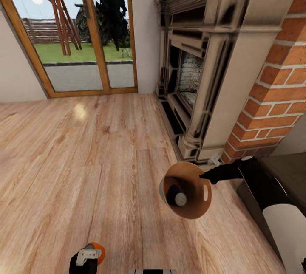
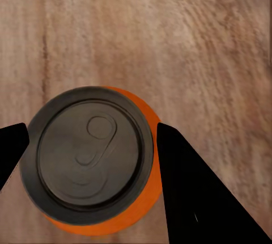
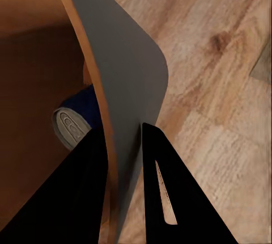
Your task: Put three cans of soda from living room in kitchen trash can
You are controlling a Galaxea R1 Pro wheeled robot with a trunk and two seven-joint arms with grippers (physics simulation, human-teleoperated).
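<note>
The tash can [image 1: 192, 211], a grey bucket with a tan rim and brown inside, hangs tilted above the wood floor. My right gripper [image 1: 211, 176] is shut on its rim beside the handle hole. In the right wrist view the gripper [image 3: 123, 136] straddles the grey wall [image 3: 122, 57], one finger inside and one outside. A dark blue can of soda [image 1: 177, 197] lies inside the bucket, its grey top [image 3: 69, 126] showing. My left gripper [image 1: 87, 260] is shut on an orange can of soda [image 1: 99, 247]. The left wrist view shows that can [image 2: 90, 153] between both fingers [image 2: 192, 187].
A pale carved fireplace [image 1: 199, 74] with a red brick column [image 1: 280, 95] stands close ahead on the right. A glass door [image 1: 80, 32] in a wooden frame opens onto a garden at the back left. Light wood floor [image 1: 76, 151] stretches to the left.
</note>
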